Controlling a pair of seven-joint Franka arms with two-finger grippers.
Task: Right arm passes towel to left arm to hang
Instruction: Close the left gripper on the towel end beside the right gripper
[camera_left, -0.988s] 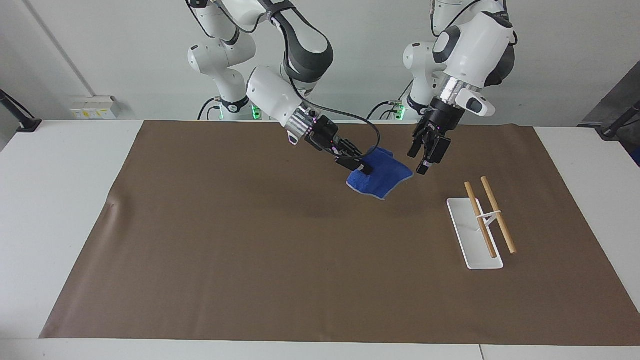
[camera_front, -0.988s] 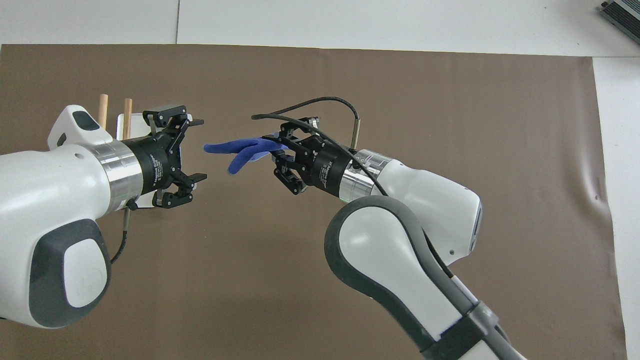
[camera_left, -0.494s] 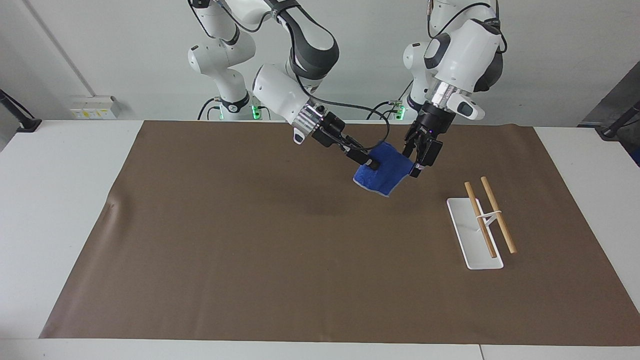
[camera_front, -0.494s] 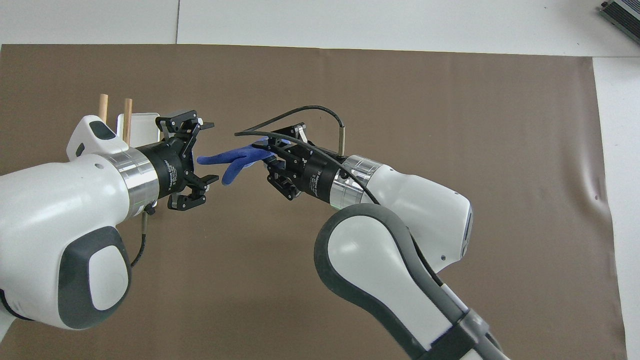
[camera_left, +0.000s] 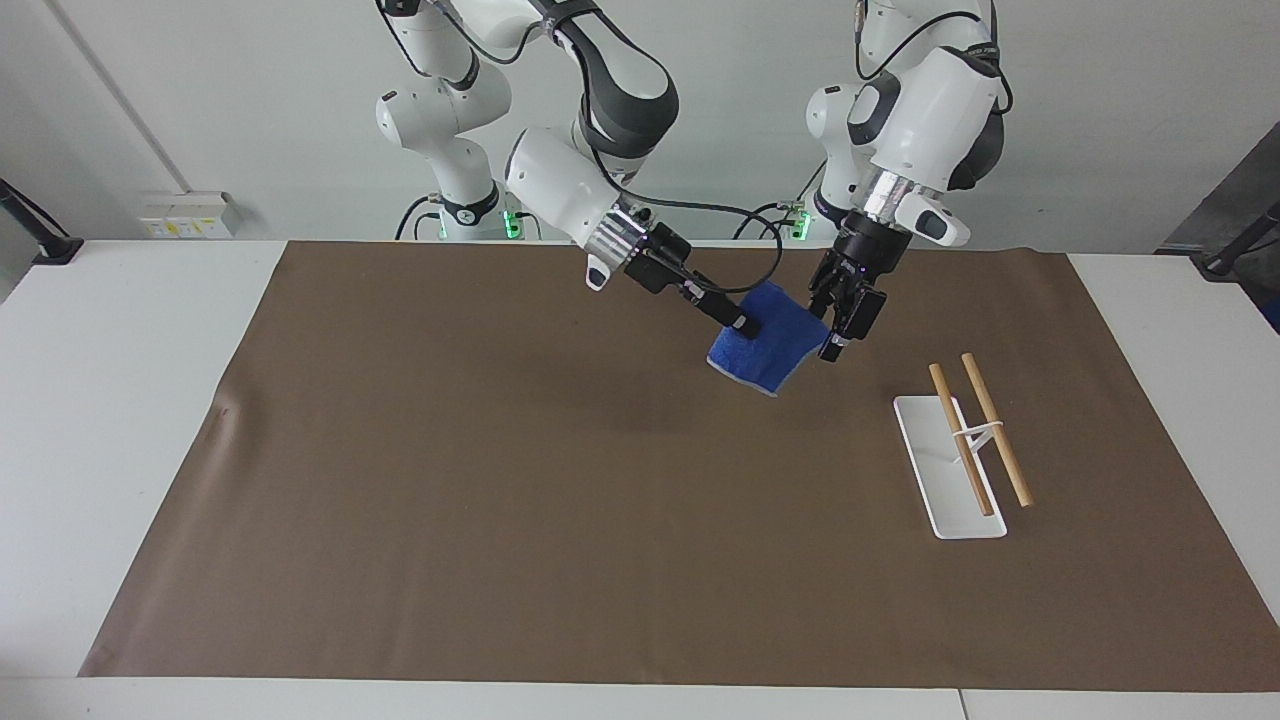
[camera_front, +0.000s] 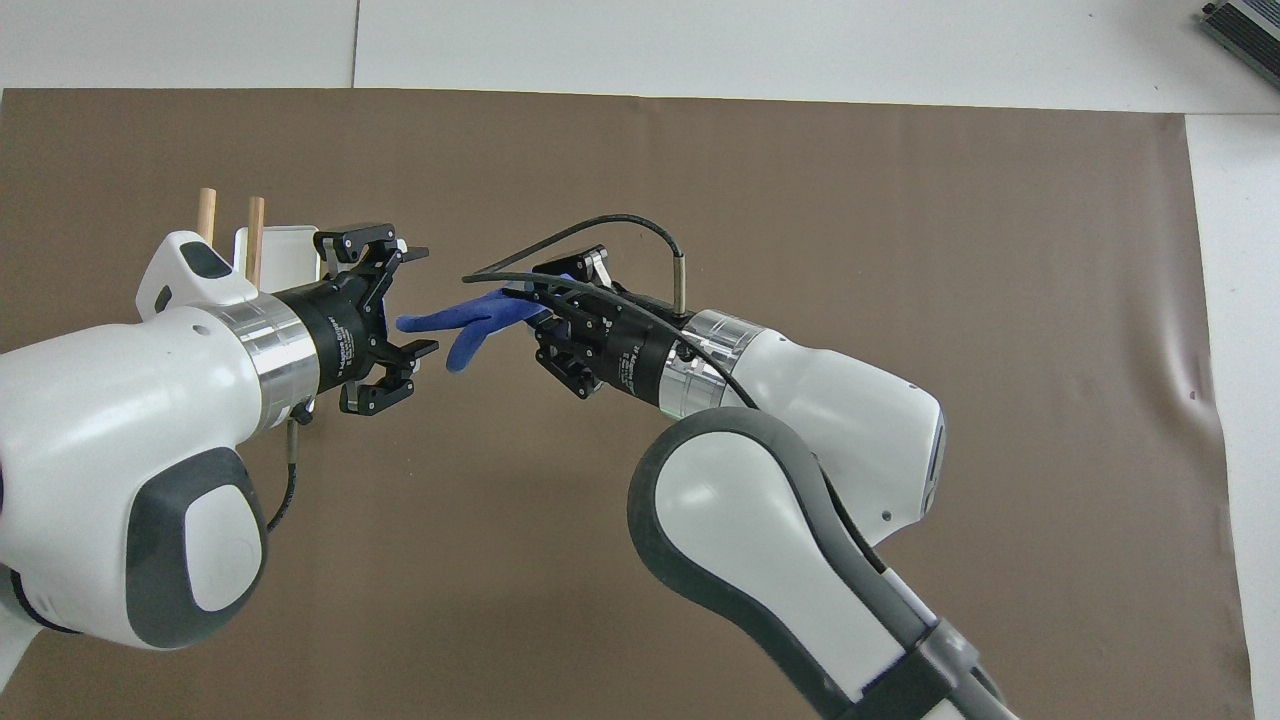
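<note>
Facing view: the right gripper (camera_left: 742, 326) pinches the small bright blue terry towel (camera_left: 772, 345) in the air above the brown mat (camera_left: 450, 450). The left gripper (camera_left: 838, 325) has moved in to its free edge.

Overhead view: the left gripper's (camera_front: 412, 303) fingers are spread around that edge and starting to close, so the handover seems imminent.

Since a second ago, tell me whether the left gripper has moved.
Yes. In the facing view the left gripper has moved away from the wooden rack, toward the towel, whose free edge it now reaches.
</note>
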